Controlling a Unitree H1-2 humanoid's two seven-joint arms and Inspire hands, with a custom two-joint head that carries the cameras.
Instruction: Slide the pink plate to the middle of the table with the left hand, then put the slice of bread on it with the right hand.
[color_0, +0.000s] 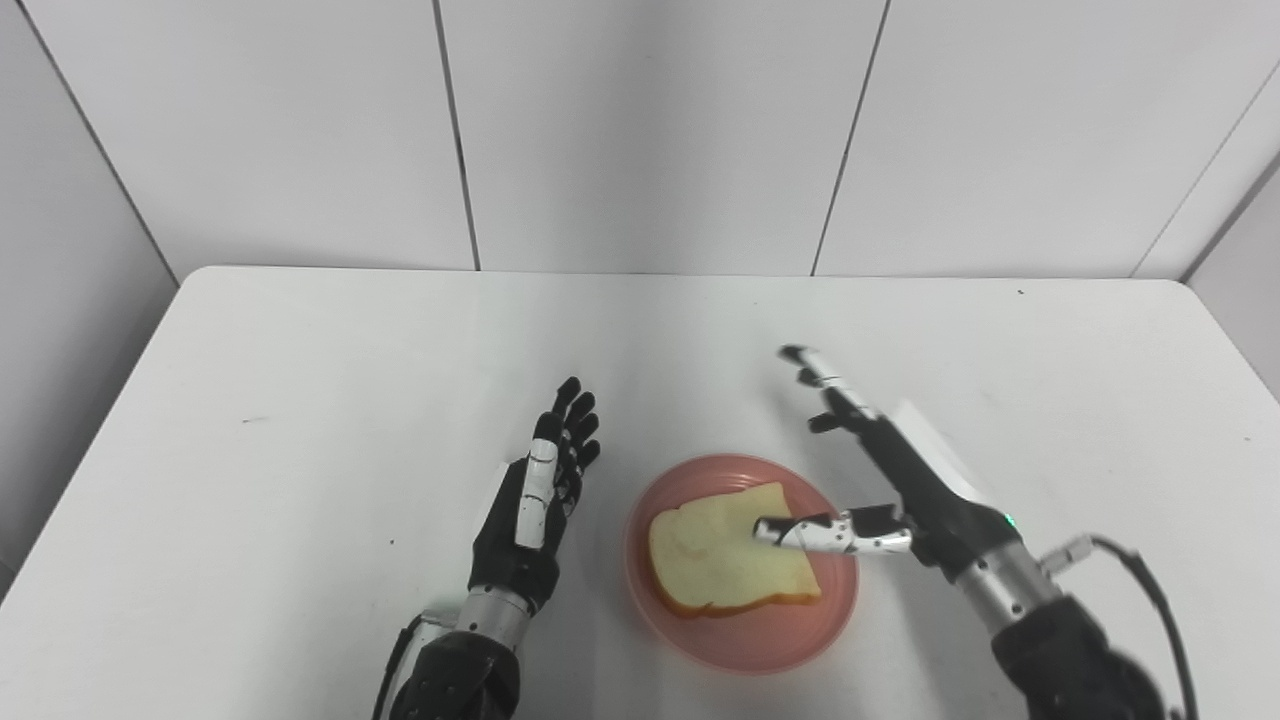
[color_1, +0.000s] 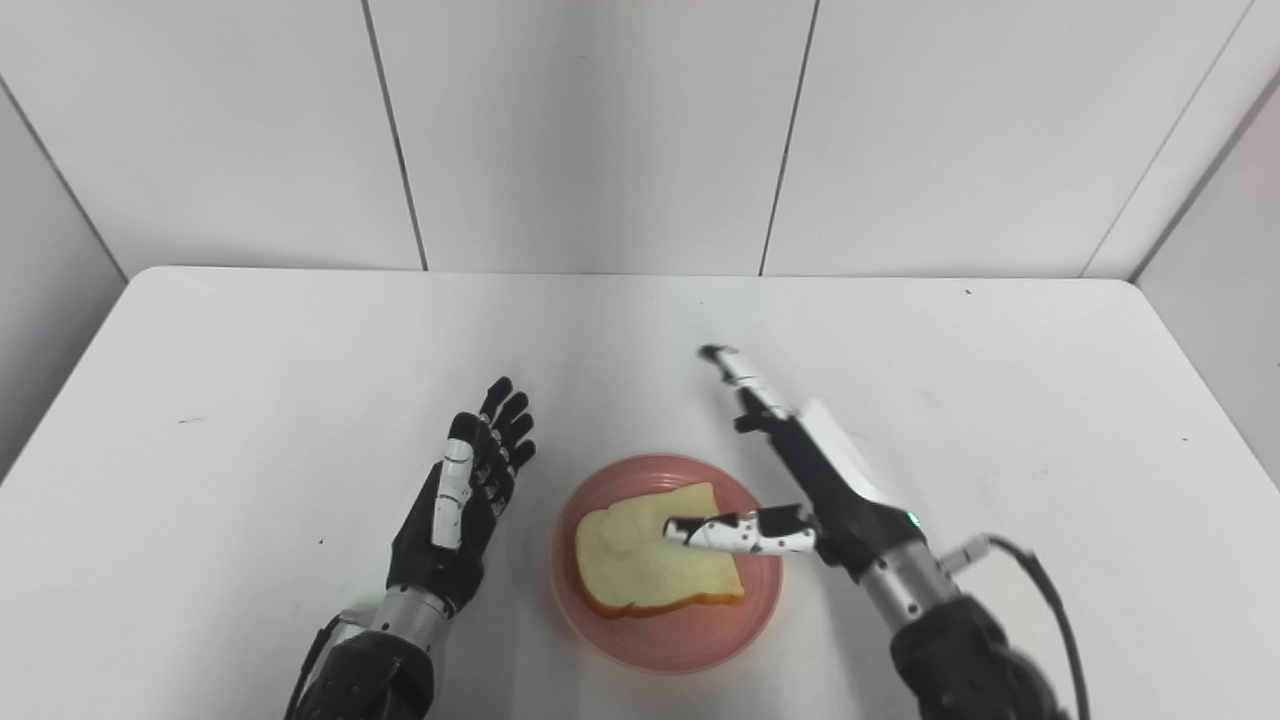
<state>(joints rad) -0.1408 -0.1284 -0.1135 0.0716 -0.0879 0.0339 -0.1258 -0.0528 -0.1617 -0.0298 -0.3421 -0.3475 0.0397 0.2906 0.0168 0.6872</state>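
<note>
While its fingers (color_0: 815, 372) reach straight out toward the far side of the table, the right hand (color_0: 900, 470) holds nothing, and its thumb (color_0: 820, 533) juts sideways over the slice of bread (color_0: 715, 560). The thumb tip lies across the bread's right part; whether it presses on the crumb or hangs just above it cannot be told from these head views. That hand stands on edge beside the right rim of the pink plate (color_0: 745, 640), palm turned toward it, fingers spread well apart from the thumb, and its forearm comes in low from the bottom right with a cable trailing behind the wrist.

On the other side, the left hand's fingers (color_0: 572, 420) are extended and close together, pointing away from the robot and gripping nothing. The left hand (color_0: 530, 500) is just beside the plate's left rim, apart from it, its forearm entering from the bottom edge.

Bread lies flat on the plate, crust toward the robot, and the plate sits on the white table (color_0: 300, 400) near its front middle, between the two hands.
</note>
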